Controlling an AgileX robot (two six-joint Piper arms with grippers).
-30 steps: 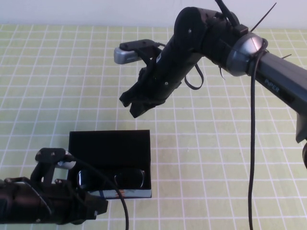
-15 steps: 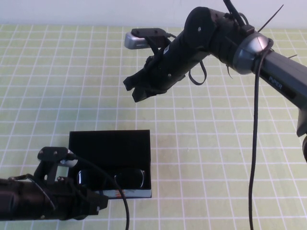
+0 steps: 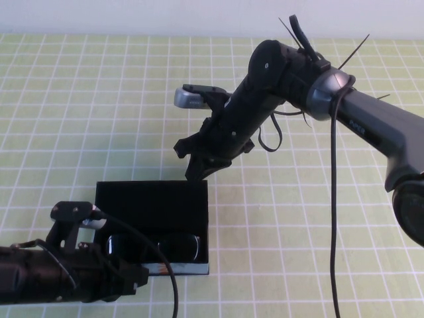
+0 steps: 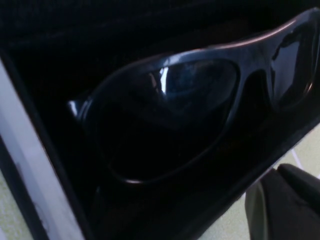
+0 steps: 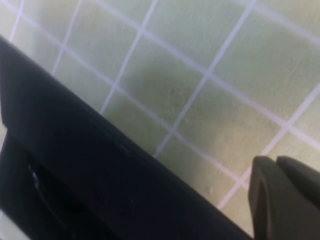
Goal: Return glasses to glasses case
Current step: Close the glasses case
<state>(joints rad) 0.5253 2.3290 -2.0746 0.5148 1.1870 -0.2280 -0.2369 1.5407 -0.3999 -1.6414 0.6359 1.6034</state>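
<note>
Right gripper (image 3: 197, 161) is hanging centre frame in the high view, tips pinched together w/ nothing between them, sitting just above the far top edge of the raised lid of the glasses case (image 3: 151, 207). Left gripper (image 3: 126, 281) is lying low at lower left, right beside the case's near-left corner; it's clenched shut w/ nothing in it, mostly hidden by its own arm.

Glasses (image 3: 154, 247) are already lying inside the case, lower-left-centre of frame, lenses showing between lid and the patterned front edge. Left wrist view is looking straight into the case, both lenses of the glasses (image 4: 165, 115) spanning it, dark lining all round.

Judging by that, placing step is looking done; closing the lid is what's in hand. Next move prob. calls for the right gripper pushing the lid's top edge forward & down toward the bottom of the frame, while the left arm is staying clear of (or steadying) the case so it isn't sliding.

Long axis of glasses is running left-right across the frame, parallel w/ case's long side; the lens front seems to be facing up and toward the near edge.
</note>
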